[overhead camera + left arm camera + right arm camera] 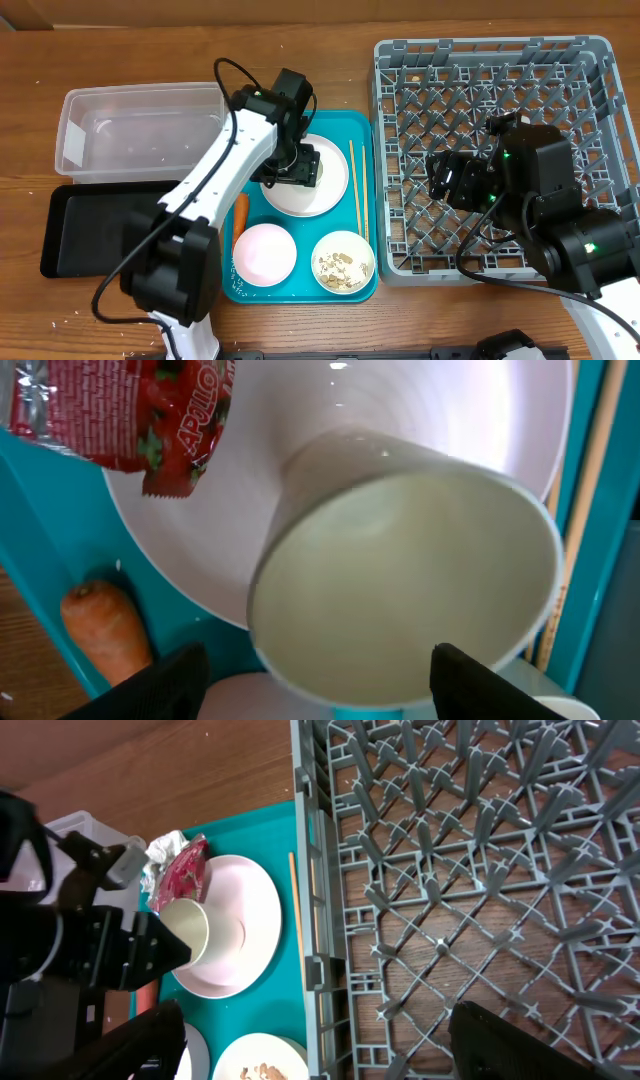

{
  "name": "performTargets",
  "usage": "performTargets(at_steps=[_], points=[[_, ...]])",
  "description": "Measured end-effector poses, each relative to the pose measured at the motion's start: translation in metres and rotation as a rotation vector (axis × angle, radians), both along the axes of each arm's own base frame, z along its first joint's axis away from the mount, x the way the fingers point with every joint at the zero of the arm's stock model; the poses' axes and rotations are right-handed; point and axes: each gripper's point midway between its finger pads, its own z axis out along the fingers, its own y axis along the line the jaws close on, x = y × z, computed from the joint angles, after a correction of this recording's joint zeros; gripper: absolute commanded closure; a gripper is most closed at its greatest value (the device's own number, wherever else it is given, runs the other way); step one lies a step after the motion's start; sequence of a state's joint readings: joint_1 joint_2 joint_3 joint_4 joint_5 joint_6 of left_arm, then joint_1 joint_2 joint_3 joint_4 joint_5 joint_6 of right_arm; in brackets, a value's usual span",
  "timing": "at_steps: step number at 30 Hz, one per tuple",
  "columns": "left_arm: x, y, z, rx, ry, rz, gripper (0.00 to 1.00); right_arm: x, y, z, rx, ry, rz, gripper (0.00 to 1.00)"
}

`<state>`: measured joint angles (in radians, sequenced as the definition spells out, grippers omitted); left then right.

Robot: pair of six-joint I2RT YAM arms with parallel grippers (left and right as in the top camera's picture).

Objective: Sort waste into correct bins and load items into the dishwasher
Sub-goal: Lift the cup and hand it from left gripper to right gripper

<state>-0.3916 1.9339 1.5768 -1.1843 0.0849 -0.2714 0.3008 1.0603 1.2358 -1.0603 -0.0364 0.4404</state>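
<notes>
A white cup (400, 570) stands upright on a white plate (325, 195) in the teal tray (300, 290), its mouth towards my left gripper (320, 695). That gripper (298, 168) is open, a finger at each side of the cup's rim. A red wrapper (130, 410) lies on the plate's far edge and a carrot (105, 630) lies on the tray. My right gripper (340, 1055) is open and empty over the grey dish rack (560, 60). The tray also holds a pink bowl (265, 252) and a bowl of nut-like bits (343, 262). No napkin shows.
The clear tub (140, 130) and the black tray (100, 230) lie left of the teal tray. Wooden chopsticks (357, 190) lie along the tray's right side, next to the rack wall (312, 870). The rack holds nothing.
</notes>
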Motion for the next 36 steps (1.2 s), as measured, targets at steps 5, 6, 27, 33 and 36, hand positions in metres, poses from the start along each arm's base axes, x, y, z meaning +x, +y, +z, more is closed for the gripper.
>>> performTargets(at_steps=[5,6,27,33,36], points=[[0.000,0.002,-0.022,0.028,0.046,0.013,0.79,0.000,0.000,0.000,0.000,0.000,0.000,0.12],[0.000,0.002,-0.026,0.034,0.059,0.012,0.90,0.000,0.000,0.000,0.000,0.000,0.000,0.12],[-0.022,-0.070,0.161,-0.521,-0.169,-0.219,0.96,0.006,0.059,0.022,0.209,-0.057,0.268,0.10],[-0.051,-0.074,0.178,-0.628,-0.122,-0.321,0.96,0.005,0.092,0.013,0.274,-0.022,0.467,0.10],[-0.049,-0.076,0.179,-0.667,-0.128,-0.359,0.96,-0.011,0.112,0.020,0.324,-0.058,0.662,0.10]])
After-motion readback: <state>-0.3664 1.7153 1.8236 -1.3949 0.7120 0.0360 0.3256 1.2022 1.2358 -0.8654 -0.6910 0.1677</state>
